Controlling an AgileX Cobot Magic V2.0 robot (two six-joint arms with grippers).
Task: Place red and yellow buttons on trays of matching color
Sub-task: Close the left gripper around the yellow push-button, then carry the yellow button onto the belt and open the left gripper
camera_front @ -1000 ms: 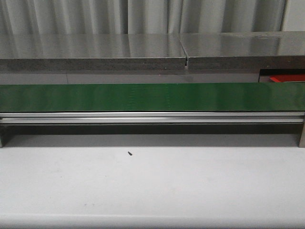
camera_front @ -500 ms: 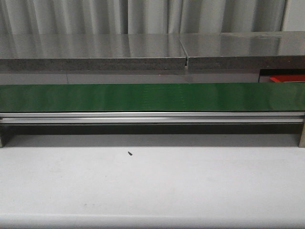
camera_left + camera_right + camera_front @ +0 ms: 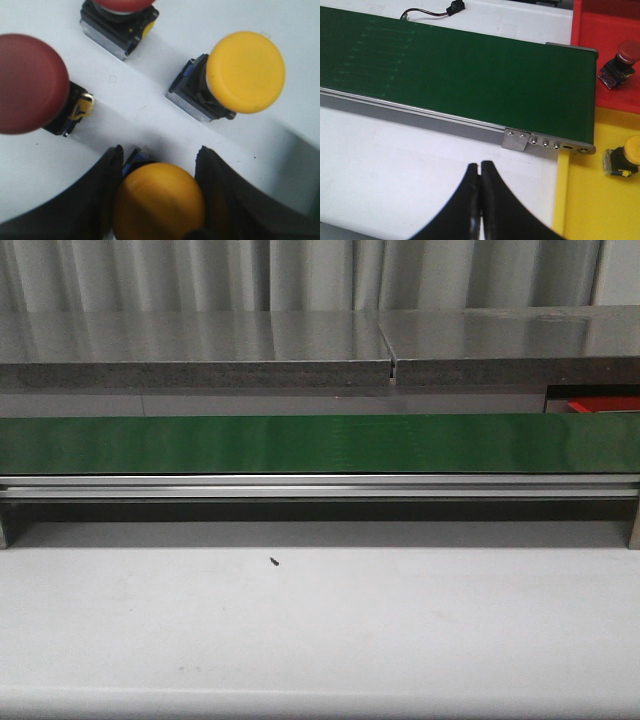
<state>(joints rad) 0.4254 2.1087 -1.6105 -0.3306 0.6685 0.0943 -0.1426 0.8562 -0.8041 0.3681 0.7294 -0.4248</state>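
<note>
On our left side, the left gripper (image 3: 157, 200) has a yellow button (image 3: 159, 202) sitting right between its fingers (image 3: 97, 200) — the cap fills the gap, though we cannot tell whether the pads touch it. Just beyond lie another yellow button (image 3: 245, 71), a red button (image 3: 27, 82) and the edge of a second red one (image 3: 122, 5), all on the white table (image 3: 150, 107). So the left arm is the nearer one; whether closing has already happened we cannot judge. Further right, the green belt (image 3: 470, 70) runs across. The right gripper (image 3: 480, 210) hangs above bare table, fingers pressed together on nothing. Beyond the belt's end, the red tray (image 3: 592, 35) holds a red button (image 3: 620, 62) and the yellow tray (image 3: 580, 200) a yellow one (image 3: 624, 156).
</note>
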